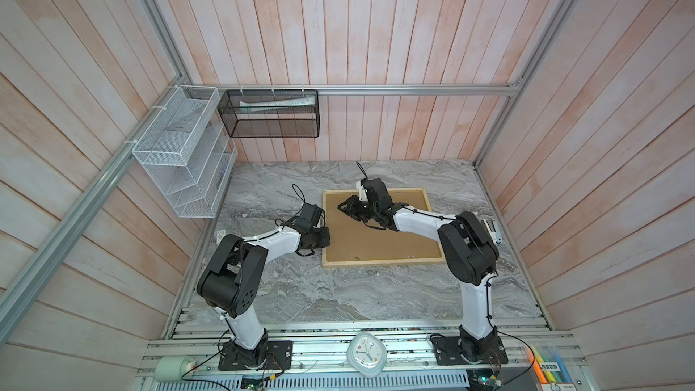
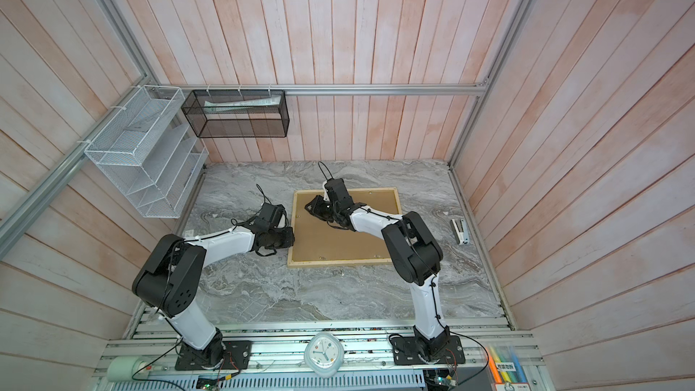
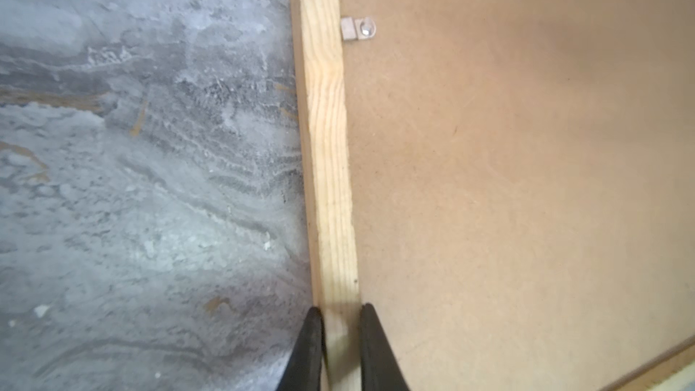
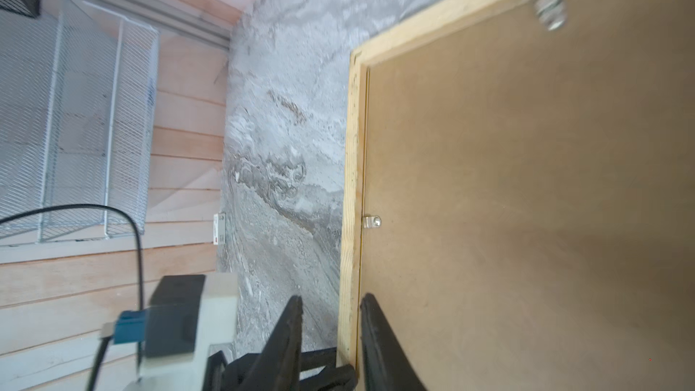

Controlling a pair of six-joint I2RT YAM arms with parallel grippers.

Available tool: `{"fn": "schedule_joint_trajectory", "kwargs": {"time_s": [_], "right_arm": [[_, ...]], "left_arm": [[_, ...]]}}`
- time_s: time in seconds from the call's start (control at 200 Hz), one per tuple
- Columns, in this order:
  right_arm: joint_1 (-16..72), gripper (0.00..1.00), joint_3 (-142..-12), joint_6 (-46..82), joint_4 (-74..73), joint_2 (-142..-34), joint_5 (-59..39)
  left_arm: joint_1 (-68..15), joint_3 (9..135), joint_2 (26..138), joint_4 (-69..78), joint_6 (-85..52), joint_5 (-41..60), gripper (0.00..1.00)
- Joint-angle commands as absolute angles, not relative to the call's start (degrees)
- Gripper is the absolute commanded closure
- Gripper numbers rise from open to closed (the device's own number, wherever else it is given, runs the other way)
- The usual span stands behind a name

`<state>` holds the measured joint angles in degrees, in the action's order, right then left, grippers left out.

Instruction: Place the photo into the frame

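Pale wood-slat rectangular frame (image 1: pixel 380 262) laid back-up on grey marbled tabletop (image 1: pixel 338 295), brown backing board (image 1: pixel 380 235) inside; photo unseen. Side slat clamped by left gripper (image 3: pixel 340 308), right gripper (image 4: pixel 331 299) above the backing board, jaws parted. Finishing step judged; level joint lift needed next.

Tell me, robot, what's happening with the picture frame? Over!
Left gripper shut on the frame, side slat. Right gripper part open, above the backing board. Backing board fills the frame; photo not in sight.

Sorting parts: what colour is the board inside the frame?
Plain brown backing board within the frame; clearest in the left wrist view.
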<state>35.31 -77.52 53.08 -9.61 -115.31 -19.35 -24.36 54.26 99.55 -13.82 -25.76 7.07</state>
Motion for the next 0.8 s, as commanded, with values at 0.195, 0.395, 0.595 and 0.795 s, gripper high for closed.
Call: {"fn": "schedule_joint_trajectory", "kwargs": {"time_s": [0.195, 0.395, 0.595, 0.795], "right_arm": [[28.41, 0.71, -67.36, 53.42, -14.08, -108.24, -17.48], [27.63, 0.71, -64.25, 53.55, -14.24, -106.49, -17.8], [26.27, 0.71, -61.07, 52.88, -13.87, -103.95, -16.64], [23.29, 0.71, -59.48, 50.35, -10.88, -100.82, -15.96]], "left_arm": [[-23.91, 59.65, 105.35, -15.5, -23.67, 7.74, 0.84], [-23.29, 65.67, 110.19, -16.32, -21.03, 7.96, 0.84], [-22.59, 72.15, 113.26, -19.44, -18.27, 6.55, 0.84], [-22.5, 73.0, 110.75, -21.15, -19.98, 4.22, 0.58]]}}
